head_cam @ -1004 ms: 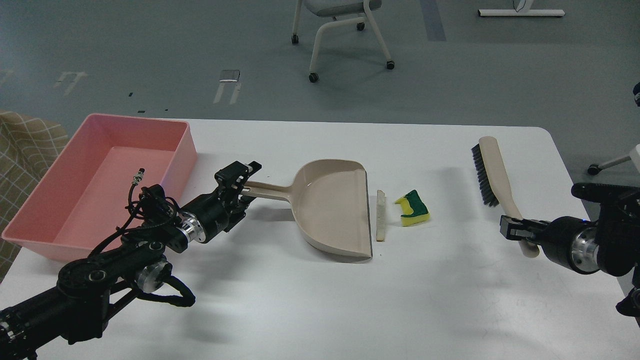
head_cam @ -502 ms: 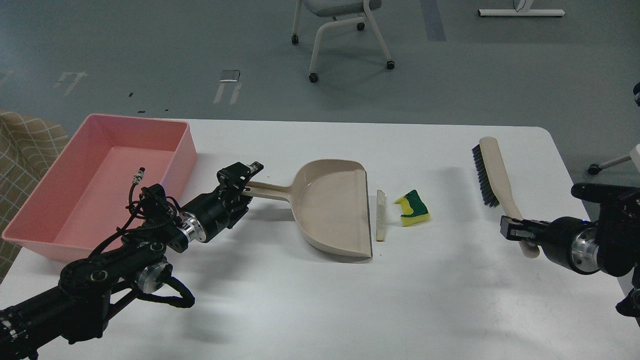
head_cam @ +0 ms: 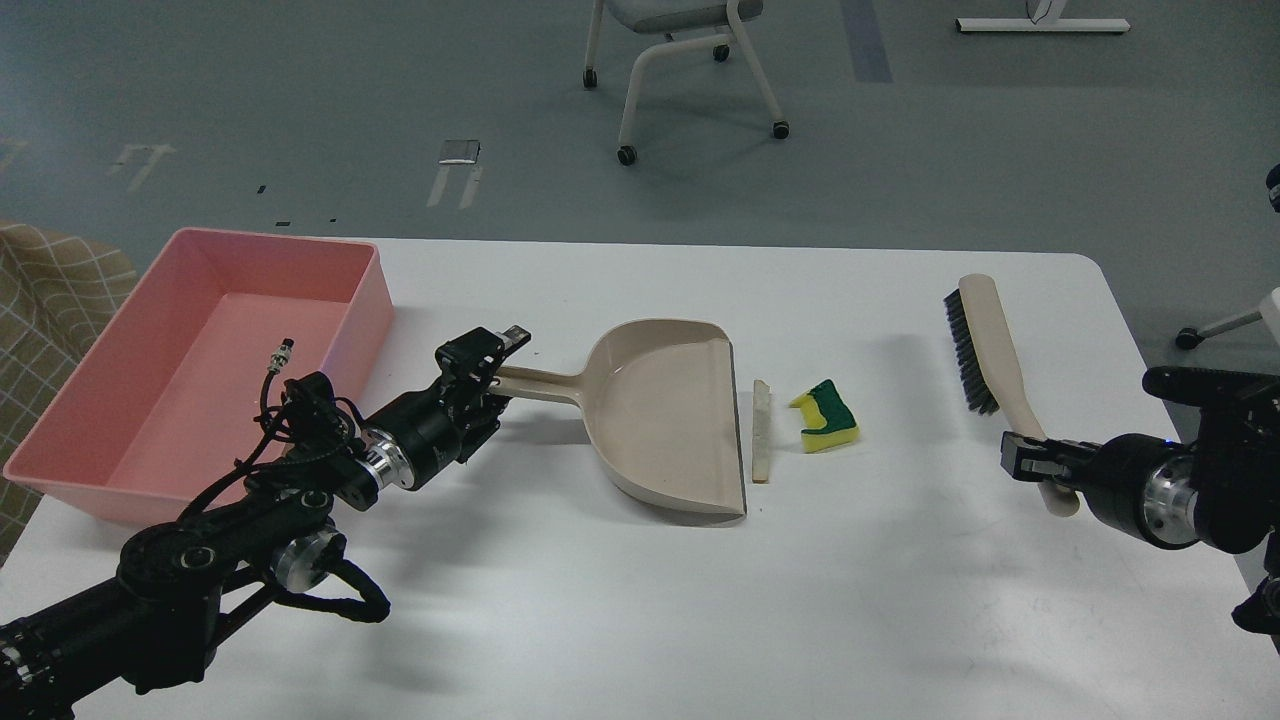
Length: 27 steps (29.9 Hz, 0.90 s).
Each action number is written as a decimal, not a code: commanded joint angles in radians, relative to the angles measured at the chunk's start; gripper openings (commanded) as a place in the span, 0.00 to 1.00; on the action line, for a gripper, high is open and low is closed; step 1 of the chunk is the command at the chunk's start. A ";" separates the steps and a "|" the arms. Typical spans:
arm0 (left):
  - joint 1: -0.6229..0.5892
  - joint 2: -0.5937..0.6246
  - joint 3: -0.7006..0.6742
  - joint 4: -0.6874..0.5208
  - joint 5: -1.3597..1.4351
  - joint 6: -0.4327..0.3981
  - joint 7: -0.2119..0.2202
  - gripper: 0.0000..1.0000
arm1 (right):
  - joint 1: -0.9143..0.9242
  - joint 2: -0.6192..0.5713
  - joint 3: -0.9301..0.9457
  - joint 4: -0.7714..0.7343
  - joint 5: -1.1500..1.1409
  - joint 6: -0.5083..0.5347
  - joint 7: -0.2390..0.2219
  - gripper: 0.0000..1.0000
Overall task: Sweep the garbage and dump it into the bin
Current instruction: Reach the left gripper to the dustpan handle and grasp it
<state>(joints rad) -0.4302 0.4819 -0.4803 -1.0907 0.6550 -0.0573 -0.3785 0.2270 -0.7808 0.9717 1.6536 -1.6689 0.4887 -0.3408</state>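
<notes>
The pink bin (head_cam: 372,312) stands at the table's far left. The beige dustpan (head_cam: 660,410) lies mid-table with its handle pointing left. My left gripper (head_cam: 497,368) straddles the end of that handle, fingers spread above and below it. The garbage lies just right of the dustpan's open edge: an off-white foam strip (head_cam: 762,430) and a yellow-and-green sponge chunk (head_cam: 826,418). My right gripper (head_cam: 1035,462) is shut on the handle of the beige brush (head_cam: 985,335), which lies at the right with its bristles facing left.
The white table (head_cam: 700,600) has rounded corners and its right edge is close to my right arm. A checked cloth (head_cam: 50,290) sits left of the bin. A wheeled chair (head_cam: 680,60) stands on the floor beyond the table.
My left gripper has crept a little to the right along the dustpan handle. The dustpan, garbage, brush and right arm have not moved.
</notes>
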 commanded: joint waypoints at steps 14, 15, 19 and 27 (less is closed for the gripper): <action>0.001 0.000 0.009 -0.002 0.063 0.001 -0.025 0.59 | 0.000 0.005 0.001 0.002 0.000 0.000 0.000 0.00; 0.001 0.000 0.009 -0.002 0.063 0.001 -0.026 0.56 | 0.000 0.006 0.001 0.000 0.000 0.000 0.000 0.00; 0.001 0.000 0.009 -0.002 0.064 0.001 -0.028 0.45 | 0.000 0.006 0.001 0.000 0.000 0.000 0.000 0.00; 0.001 -0.002 0.022 0.000 0.083 0.005 -0.034 0.30 | 0.000 0.006 0.001 0.000 0.000 0.000 0.000 0.00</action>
<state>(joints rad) -0.4294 0.4806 -0.4679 -1.0909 0.7361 -0.0528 -0.4122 0.2270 -0.7747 0.9726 1.6539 -1.6689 0.4887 -0.3406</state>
